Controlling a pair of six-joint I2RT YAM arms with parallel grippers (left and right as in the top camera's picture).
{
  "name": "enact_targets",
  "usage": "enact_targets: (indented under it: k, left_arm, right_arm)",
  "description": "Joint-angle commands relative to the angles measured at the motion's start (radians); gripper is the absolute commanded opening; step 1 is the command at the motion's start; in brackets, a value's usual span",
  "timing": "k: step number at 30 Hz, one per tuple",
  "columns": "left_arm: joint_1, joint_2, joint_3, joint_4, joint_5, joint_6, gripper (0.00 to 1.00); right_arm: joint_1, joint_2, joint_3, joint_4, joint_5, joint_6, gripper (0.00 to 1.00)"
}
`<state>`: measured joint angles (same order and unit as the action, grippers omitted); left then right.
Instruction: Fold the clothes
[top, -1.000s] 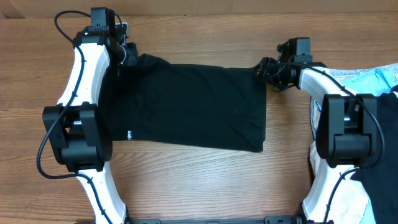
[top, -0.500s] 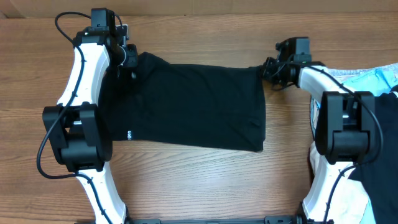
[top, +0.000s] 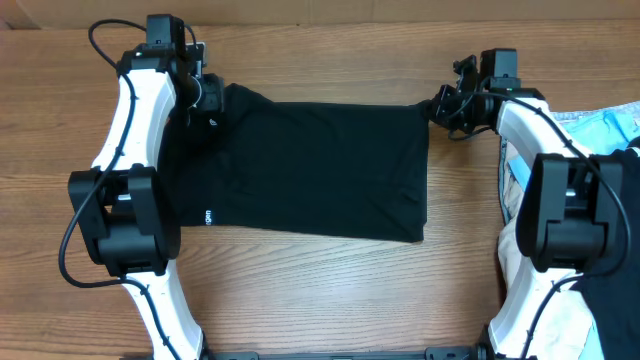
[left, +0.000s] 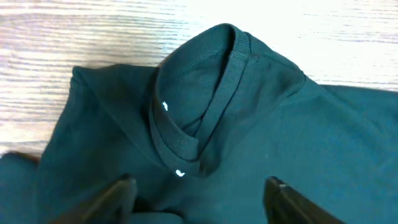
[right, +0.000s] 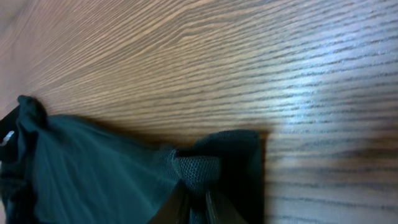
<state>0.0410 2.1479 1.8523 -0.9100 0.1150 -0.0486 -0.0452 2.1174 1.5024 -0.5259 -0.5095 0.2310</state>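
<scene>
Black T-shirt (top: 310, 170) spread flat mid-frame on wooden table (top: 330, 290), ribbed collar (left: 199, 124) rumpled toward upper left. Left gripper (top: 205, 100) at upper left over the collar, jaws wide apart, holding nothing. Right gripper (top: 440, 105) at upper right, clenched on the shirt's bunched corner.

Setting taken as a robotics lab bench, not a home. Evidence: left arm (top: 130, 130) and right arm (top: 560, 190), white/black, w/ exposed cable (top: 64, 250), seen mounted at near edge of wood-grain table (top: 320, 290). Plain brown strip (top: 300, 12) noted along far edge. Black T-shirt (top: 310, 170) laid flat; misc. garments (top: 610, 130) heaped at right.
</scene>
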Motion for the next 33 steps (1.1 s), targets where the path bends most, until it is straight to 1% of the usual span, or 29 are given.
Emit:
enact_targets:
  k: [1,2,4,5,12,18,19,20,21,24,26,27,28,29,30,32,33]
  left_arm:
    - [0.006,-0.042,0.026,0.024,-0.023,0.027,0.74]
    - [0.006,-0.042,0.026,0.038,-0.023,0.027,0.73]
    - [0.006,-0.042,0.023,0.061,-0.044,0.031,0.65]
    - [0.006,-0.042,0.014,0.080,-0.054,0.030,0.63]
    - [0.001,-0.042,-0.120,0.220,-0.036,0.026,0.64]
    - [-0.002,-0.042,-0.180,0.276,-0.037,0.026,0.63]
    - [-0.002,-0.042,-0.193,0.289,-0.037,0.026,0.60]
    - [-0.002,-0.042,-0.201,0.301,-0.037,0.026,0.54]
    - [-0.002,-0.042,-0.205,0.315,-0.037,0.020,0.45]
    - [-0.002,-0.042,-0.206,0.341,-0.040,0.018,0.26]
    - [-0.002,-0.042,-0.206,0.346,-0.042,0.018,0.19]
    - [-0.002,-0.042,-0.206,0.343,-0.045,0.019,0.19]
    - [-0.001,-0.042,-0.206,0.338,-0.050,0.019,0.23]
    - [-0.001,-0.042,-0.206,0.335,-0.060,0.019,0.41]
    - [-0.002,-0.042,-0.208,0.335,-0.068,0.019,0.50]
    - [-0.002,-0.042,-0.208,0.336,-0.072,0.019,0.56]
    - [-0.001,-0.042,-0.208,0.337,-0.071,0.019,0.56]
  right_arm:
    - [-0.003,-0.040,0.025,-0.007,-0.009,-0.023,0.09]
    - [-0.003,-0.040,0.025,-0.006,-0.009,-0.023,0.09]
    - [-0.002,-0.040,0.025,-0.007,-0.009,-0.023,0.09]
    - [-0.001,-0.040,0.025,-0.008,-0.009,-0.023,0.09]
    - [0.000,-0.040,0.025,-0.016,-0.009,-0.023,0.09]
    - [0.000,-0.040,0.025,-0.023,-0.009,-0.023,0.09]
    - [0.000,-0.040,0.025,-0.024,-0.008,-0.023,0.09]
    - [0.000,-0.040,0.025,-0.027,-0.008,-0.023,0.09]
    - [0.000,-0.040,0.025,-0.031,-0.008,-0.024,0.09]
    - [-0.001,-0.040,0.025,-0.034,-0.008,-0.027,0.09]
    - [-0.001,-0.040,0.025,-0.034,-0.008,-0.027,0.09]
    - [-0.001,-0.040,0.025,-0.035,-0.008,-0.027,0.09]
    - [-0.001,-0.040,0.025,-0.037,-0.008,-0.027,0.09]
    - [-0.001,-0.040,0.025,-0.038,-0.008,-0.027,0.09]
    - [-0.001,-0.040,0.025,-0.039,-0.008,-0.027,0.09]
    - [-0.001,-0.040,0.025,-0.038,-0.008,-0.027,0.09]
    - [-0.001,-0.040,0.025,-0.037,-0.008,-0.027,0.09]
